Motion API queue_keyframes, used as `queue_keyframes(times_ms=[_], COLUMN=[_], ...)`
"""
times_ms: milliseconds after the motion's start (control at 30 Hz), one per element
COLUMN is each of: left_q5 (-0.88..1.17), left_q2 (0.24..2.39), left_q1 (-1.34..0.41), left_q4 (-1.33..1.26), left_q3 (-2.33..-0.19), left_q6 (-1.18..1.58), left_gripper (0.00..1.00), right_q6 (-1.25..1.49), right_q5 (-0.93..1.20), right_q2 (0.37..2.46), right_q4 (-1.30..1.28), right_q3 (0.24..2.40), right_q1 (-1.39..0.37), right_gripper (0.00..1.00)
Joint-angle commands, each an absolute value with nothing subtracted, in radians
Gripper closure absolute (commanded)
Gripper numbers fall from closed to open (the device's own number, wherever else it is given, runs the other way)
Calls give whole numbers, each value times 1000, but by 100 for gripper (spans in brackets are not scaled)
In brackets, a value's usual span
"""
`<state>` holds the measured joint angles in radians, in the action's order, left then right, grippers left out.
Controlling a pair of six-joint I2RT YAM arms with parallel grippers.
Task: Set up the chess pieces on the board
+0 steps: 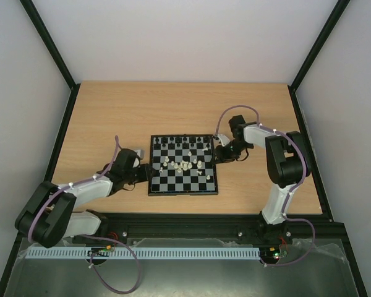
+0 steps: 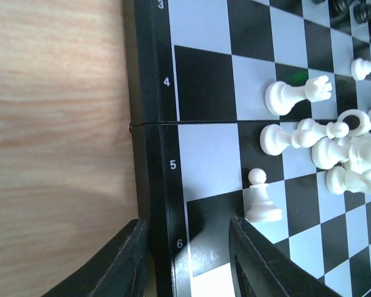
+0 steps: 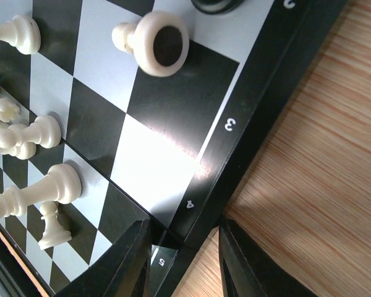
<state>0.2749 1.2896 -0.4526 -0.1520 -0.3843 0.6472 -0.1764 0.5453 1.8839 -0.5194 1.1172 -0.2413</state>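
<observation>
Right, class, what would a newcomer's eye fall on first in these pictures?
First, the heap of cream-white chess pieces, many toppled, in the middle of the board, while the black pieces line its far edge. Next, the left gripper and the right gripper, both open, each straddling a side edge of the board.
</observation>
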Motion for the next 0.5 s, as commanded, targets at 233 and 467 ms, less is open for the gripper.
queue_keyframes(times_ms=[233, 467], left_q5=[220, 68], left_q2=[1110, 966], left_q1=[-540, -542], left_q4=[-77, 146], left_q3=[-325, -450], left_q6=[721, 642], left_gripper=[61, 52], right_q6=[-198, -163], right_q5=[558, 414], right_q2=[1899, 1762], right_q4=[-599, -565], right_q3=[1070, 1046], right_q1=[-280, -274], right_gripper=[68, 62])
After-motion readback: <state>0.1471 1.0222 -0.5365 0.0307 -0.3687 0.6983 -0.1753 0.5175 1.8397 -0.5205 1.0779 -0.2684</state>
